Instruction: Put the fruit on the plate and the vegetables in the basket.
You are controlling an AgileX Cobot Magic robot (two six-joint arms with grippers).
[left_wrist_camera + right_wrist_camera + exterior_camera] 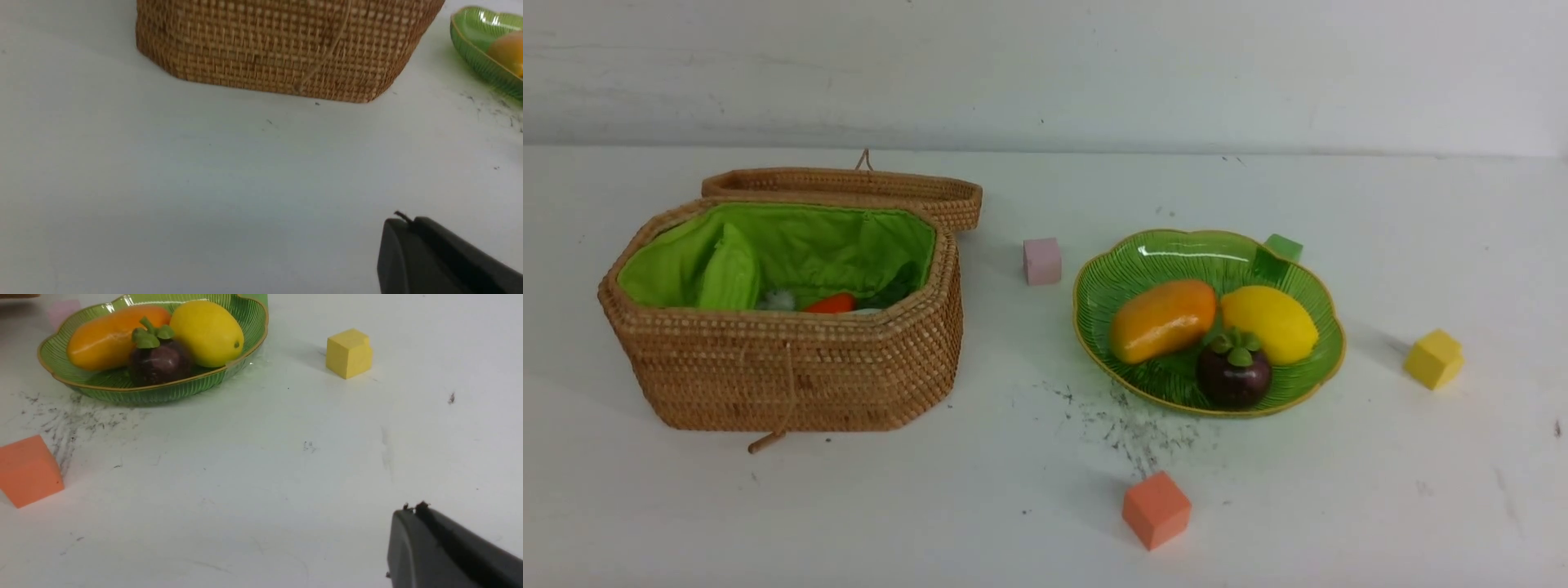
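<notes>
Inside the tan woven octagonal wicker basket (792, 367) with bright green fabric lining, taken as the landmark, lie the light green ridged gourd (729, 269), the orange carrot with dark green leaves (832, 304) and, mostly hidden by the rim, the smooth white radish (869, 311); its woven lid (849, 186) is open behind it. To the basket's right, well apart, the glossy green leaf-shaped plate (1160, 384) holds the oblong orange-yellow mango (1164, 321), the yellow lemon (1270, 324) and the round dark purple mangosteen with green cap (1234, 369). Both the black left gripper (402, 217) and the black right gripper (416, 507) are shut, gripping nothing
</notes>
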